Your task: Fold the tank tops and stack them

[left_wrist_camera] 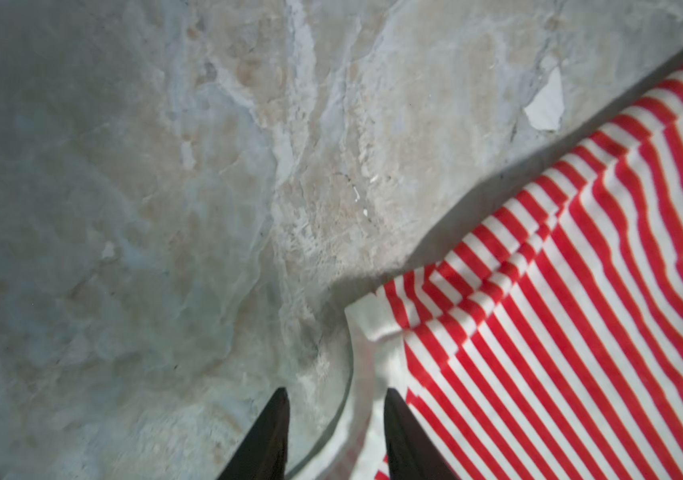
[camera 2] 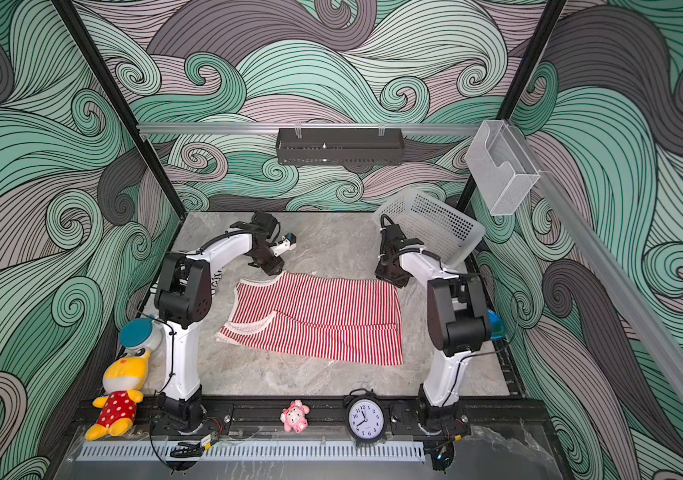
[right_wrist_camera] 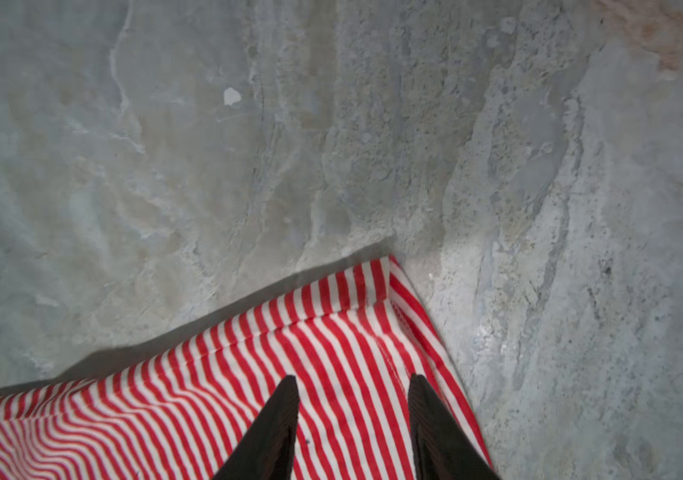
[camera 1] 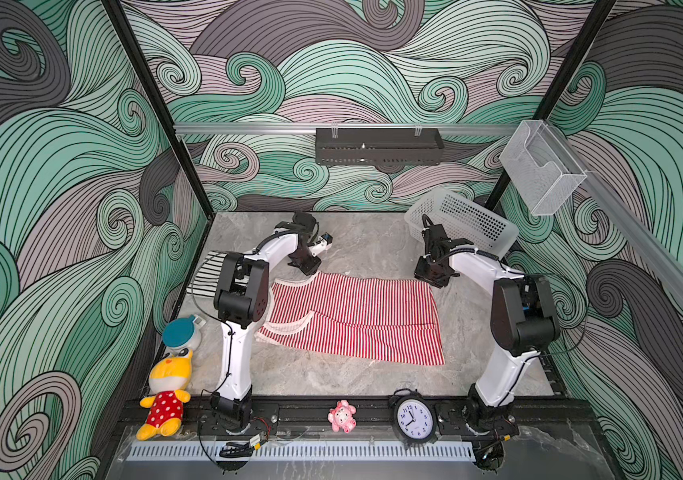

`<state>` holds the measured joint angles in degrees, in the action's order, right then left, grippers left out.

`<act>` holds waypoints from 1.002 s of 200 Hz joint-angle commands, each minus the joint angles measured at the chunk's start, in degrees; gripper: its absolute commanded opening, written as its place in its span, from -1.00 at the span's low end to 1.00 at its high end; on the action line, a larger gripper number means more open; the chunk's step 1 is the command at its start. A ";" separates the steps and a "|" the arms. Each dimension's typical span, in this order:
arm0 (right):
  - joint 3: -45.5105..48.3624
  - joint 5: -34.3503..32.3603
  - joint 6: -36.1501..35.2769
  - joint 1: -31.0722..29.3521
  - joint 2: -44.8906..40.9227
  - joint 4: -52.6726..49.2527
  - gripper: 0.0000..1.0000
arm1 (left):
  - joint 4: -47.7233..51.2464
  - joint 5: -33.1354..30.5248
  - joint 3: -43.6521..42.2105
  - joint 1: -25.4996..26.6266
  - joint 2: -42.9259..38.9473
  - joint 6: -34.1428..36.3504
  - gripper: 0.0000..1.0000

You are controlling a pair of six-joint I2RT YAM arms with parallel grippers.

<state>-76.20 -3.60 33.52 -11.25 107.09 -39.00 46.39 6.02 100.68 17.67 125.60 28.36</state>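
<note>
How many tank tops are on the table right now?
2. The red-and-white tank top lies mid-table; the black-and-white tank top sits at the left edge, mostly hidden behind the left arm.

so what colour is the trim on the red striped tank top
Off-white trim, clearest in the left wrist view on the red-and-white tank top.

We see a black alarm clock [camera 1: 413, 419] at the bench's [camera 1: 373, 245] front edge. Just left of it sits a pink toy [camera 1: 342, 415], farther left a yellow plush [camera 1: 165, 395]. Far behind it leans a white perforated basket [camera 1: 468, 226].
</note>
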 commanded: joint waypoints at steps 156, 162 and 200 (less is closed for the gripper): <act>-7.55 -5.25 -3.67 0.73 9.82 -2.96 -0.77 | 6.43 8.21 6.81 -0.52 6.87 0.38 -0.57; -7.35 -5.26 -3.64 0.72 9.50 -2.91 -0.88 | 6.51 8.28 6.82 -0.53 6.77 0.30 -0.62; -5.04 -6.14 -3.85 0.35 5.42 -2.57 -1.00 | 3.73 8.74 3.88 -0.53 3.44 -0.75 -0.79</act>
<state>-82.52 -7.99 29.76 -10.70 116.55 -40.88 50.33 12.78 106.10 17.67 131.90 27.99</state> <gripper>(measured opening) 0.055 0.108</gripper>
